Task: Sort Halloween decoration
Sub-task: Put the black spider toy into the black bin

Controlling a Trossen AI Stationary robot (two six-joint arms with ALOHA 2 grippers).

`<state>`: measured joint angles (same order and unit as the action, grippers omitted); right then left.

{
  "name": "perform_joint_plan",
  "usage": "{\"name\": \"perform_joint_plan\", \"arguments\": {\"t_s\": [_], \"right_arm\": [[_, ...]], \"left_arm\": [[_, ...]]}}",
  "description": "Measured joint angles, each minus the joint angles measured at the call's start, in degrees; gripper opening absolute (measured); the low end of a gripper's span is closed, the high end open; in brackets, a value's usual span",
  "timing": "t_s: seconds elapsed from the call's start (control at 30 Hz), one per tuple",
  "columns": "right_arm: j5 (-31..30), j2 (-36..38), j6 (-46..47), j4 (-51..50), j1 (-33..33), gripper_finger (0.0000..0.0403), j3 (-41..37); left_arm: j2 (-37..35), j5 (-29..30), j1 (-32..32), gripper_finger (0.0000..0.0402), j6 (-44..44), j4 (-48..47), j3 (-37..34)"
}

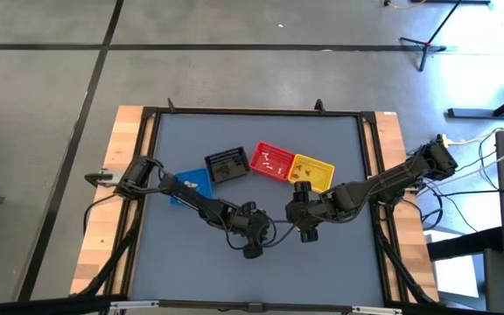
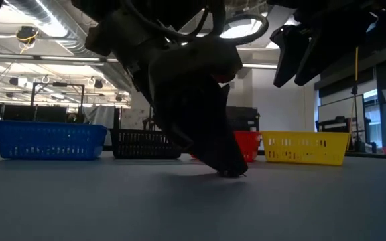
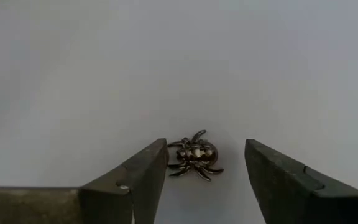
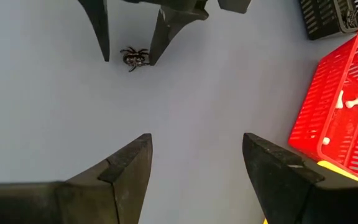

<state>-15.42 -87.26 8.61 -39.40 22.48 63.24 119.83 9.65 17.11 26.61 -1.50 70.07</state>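
My left gripper (image 3: pixel 204 171) stood wide at the counter (image 1: pixel 234 271), its fingers either side of a dark spider trinket (image 3: pixel 194 155) lying there unheld. My right gripper (image 4: pixel 194 171) hovered nearby, also wide, holding nothing.

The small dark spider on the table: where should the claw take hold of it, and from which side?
Grip the spider across its rounded body, coming down at a slant. It lies flat on the table, legs splayed and thin. The open left claw already straddles it.
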Motion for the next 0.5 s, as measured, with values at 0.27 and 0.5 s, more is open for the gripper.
{"name": "perform_joint_plan", "arguments": {"t_s": [0.27,0.5], "right_arm": [[0.01,0.00,-0.06,0.32,0.00,0.0248,0.00],[0.00,0.00,-0.08,0.33,0.00,0.0248,0.00]], "left_arm": [[0.64,3.50,1.04,0.0182,-3.35,-1.93,0.06],[0.72,4.86,2.02,0.0134,-6.08,-2.28,-0.01]]}}
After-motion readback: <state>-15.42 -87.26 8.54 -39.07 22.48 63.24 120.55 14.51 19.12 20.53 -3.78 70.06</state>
